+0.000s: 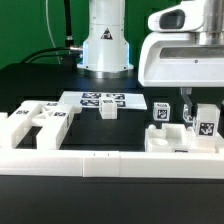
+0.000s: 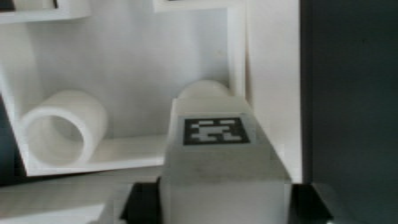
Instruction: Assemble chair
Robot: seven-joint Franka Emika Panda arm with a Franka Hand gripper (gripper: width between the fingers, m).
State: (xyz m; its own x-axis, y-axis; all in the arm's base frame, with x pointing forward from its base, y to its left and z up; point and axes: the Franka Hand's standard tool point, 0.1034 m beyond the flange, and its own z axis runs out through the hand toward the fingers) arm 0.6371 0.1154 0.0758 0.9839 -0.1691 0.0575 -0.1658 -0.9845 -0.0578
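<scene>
My gripper [image 1: 196, 113] hangs at the exterior view's right, over a white framed chair panel [image 1: 178, 142] lying just behind the border rail. In the wrist view the gripper [image 2: 217, 203] is shut on a white square post [image 2: 219, 150] with a black-and-white tag; both dark fingers [image 2: 153, 203] press against its sides. The same post [image 1: 207, 126] shows its tag beside the fingers. Behind the post lies the panel's white frame [image 2: 267, 60], with a rounded white part [image 2: 63, 125] in its opening. A slotted panel [image 1: 35, 125] lies at the left, and a short post [image 1: 108, 108] stands mid-table.
A long low white border rail [image 1: 100, 162] runs along the front. The marker board [image 1: 100, 98] lies flat near the robot base [image 1: 105, 45]. Another small tagged block [image 1: 158, 113] stands just left of my gripper.
</scene>
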